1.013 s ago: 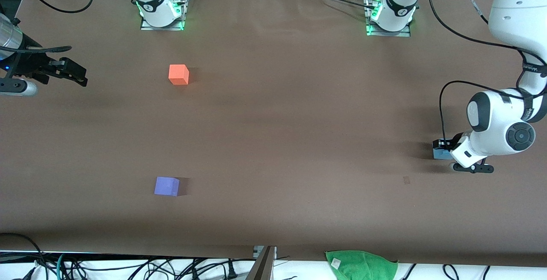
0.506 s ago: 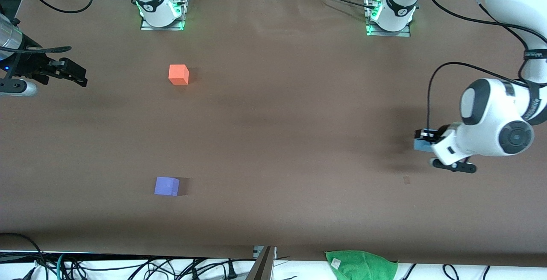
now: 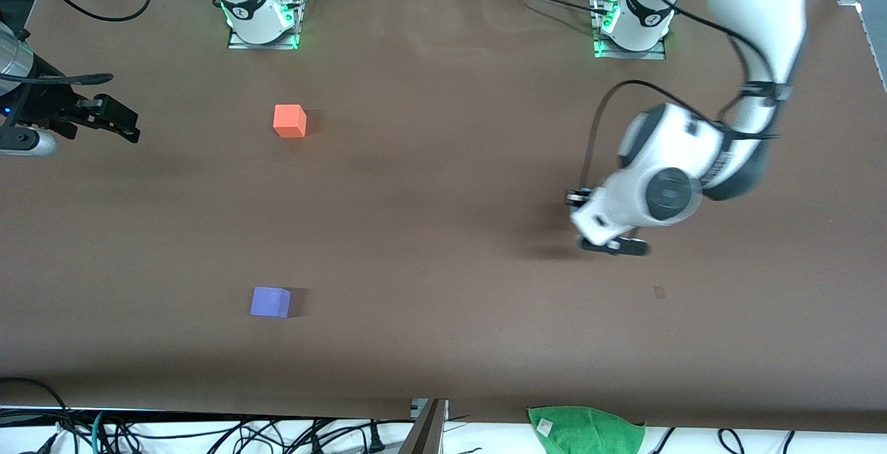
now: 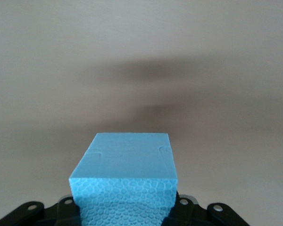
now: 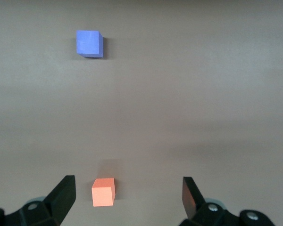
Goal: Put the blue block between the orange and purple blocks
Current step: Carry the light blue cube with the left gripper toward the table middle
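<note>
Nearest the table's [image 3: 443,246] front edge we see the purple block [image 3: 270,301]. Over mid-table toward its end, our left gripper [image 3: 581,206] clamps the blue block [image 4: 125,181] in the air. Farthest sits the orange block [image 3: 290,120]; our right gripper [image 3: 118,121] waits with jaws spread at its table end.

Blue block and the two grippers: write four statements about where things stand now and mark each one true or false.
1. The left gripper is shut on the blue block. True.
2. The blue block sits between the orange block and the purple block. False: it is held in the air over bare table toward the left arm's end.
3. The right gripper is open and holds nothing. True.
4. The orange block lies nearer the front camera than the purple block. False: the purple block is nearer.
</note>
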### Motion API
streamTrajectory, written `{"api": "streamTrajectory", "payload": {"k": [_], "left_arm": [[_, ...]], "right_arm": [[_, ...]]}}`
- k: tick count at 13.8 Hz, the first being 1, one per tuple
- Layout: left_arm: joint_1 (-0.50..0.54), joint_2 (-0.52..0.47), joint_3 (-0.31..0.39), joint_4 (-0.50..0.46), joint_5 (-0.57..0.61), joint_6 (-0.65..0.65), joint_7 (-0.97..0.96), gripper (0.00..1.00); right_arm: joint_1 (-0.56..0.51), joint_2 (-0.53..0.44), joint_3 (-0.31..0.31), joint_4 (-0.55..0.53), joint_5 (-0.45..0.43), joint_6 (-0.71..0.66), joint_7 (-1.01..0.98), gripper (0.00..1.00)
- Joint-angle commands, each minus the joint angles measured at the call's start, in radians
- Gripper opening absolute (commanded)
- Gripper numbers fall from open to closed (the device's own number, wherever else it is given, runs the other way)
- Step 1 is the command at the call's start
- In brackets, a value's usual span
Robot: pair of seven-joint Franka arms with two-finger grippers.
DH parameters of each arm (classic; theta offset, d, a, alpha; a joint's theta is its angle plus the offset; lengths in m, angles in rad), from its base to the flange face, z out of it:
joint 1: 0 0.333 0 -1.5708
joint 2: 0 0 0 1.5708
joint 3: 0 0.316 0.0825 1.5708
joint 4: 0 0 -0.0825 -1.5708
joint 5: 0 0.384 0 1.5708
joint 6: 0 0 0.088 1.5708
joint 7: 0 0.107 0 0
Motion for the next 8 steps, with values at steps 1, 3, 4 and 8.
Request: {"api": "streamTrajectory", "payload": {"k": [1, 3, 4, 8], "left_arm": [[-0.103, 0.104, 0.012, 0.119, -0.038, 0.018, -0.113, 0.12], [-0.163, 0.132, 0.014, 0.122, -0.044, 0.102, -0.168, 0.12], [-0.18, 0.152, 0.014, 0.122, -0.044, 0.147, -0.217, 0.11], [-0.256, 0.229, 0.018, 0.11, -0.025, 0.253, -0.252, 0.13]], "right_arm": [[-0.006, 0.019, 0.006, 0.028, 0.012, -0.004, -0.016, 1.0], [-0.006, 0.02, 0.004, 0.028, 0.012, -0.004, -0.016, 1.0], [-0.006, 0.02, 0.004, 0.028, 0.012, -0.004, -0.016, 1.0], [-0.004, 0.02, 0.004, 0.028, 0.012, -0.004, -0.016, 1.0]]}}
